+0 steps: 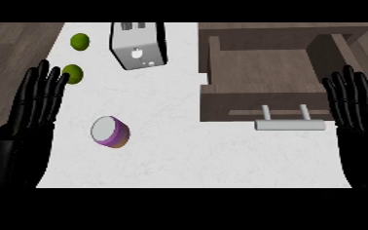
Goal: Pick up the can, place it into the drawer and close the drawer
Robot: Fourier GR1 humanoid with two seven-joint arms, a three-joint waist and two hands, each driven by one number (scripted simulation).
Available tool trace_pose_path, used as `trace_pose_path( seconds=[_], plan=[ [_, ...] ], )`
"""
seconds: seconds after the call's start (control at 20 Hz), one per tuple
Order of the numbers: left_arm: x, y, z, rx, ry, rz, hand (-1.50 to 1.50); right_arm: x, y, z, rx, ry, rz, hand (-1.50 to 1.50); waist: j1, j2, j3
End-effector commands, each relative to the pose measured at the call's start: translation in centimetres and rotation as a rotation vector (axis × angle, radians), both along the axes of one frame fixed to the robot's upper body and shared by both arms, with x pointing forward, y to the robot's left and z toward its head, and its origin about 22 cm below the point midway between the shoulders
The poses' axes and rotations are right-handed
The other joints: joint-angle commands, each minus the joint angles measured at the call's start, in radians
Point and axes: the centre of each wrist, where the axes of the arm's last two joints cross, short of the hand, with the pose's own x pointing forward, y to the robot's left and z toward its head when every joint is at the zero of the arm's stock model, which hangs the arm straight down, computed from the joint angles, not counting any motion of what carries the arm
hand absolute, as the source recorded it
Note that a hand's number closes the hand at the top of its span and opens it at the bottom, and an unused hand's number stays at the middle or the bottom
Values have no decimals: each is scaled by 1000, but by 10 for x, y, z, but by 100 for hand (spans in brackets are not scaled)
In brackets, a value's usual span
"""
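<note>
— Since the white counter (215, 161) takes most of the head view, shall we begin with it?

— Yes. It runs from the far edge down to the near edge, and everything stands on it or beside it. Next in size is the drawer (262, 68), brown wood, at the right side. It is pulled out and open, so its bare bottom shows between the walls.

— And the hands?

— 2 black hands, 1 at each side. The left hand (36, 102) shows at the left edge, fingers straight and pointing up, spread a little, holding nothing. The right hand (351, 102) shows at the right edge, beside the drawer's front corner, also with straight fingers and nothing in it. Both are resting.

— What comes after them?

— A grey toaster (138, 46) at the far side of the counter, left of the drawer. Then the drawer's grey handle (291, 124), a bar on 2 short posts, on the front panel toward the near side.

— Where is the can?

— The can (110, 132) is on the counter, left of the middle, well apart from the drawer and nearer to the left hand, but not touching it. It has a purple body and stands upright, its pale round end turned up.

— Anything smaller?

— 2 green fruits: 1 (80, 41) near the far left corner, the other (72, 73) just beside the left fingertips.
</note>
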Motion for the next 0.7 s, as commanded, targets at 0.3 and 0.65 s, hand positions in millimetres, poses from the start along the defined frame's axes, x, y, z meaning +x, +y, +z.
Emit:
trace_pose_path(
  seconds=[0.3,0.65],
  plan=[
    [-10,13,-32,93,286,-430,-150,-1,-9,-16,38,172,-106,-150,-6,-2,-37],
    [-20,51,-12,101,334,-439,-150,-15,-10,-2,31,221,-115,-150,-5,-9,-35]
  ],
)
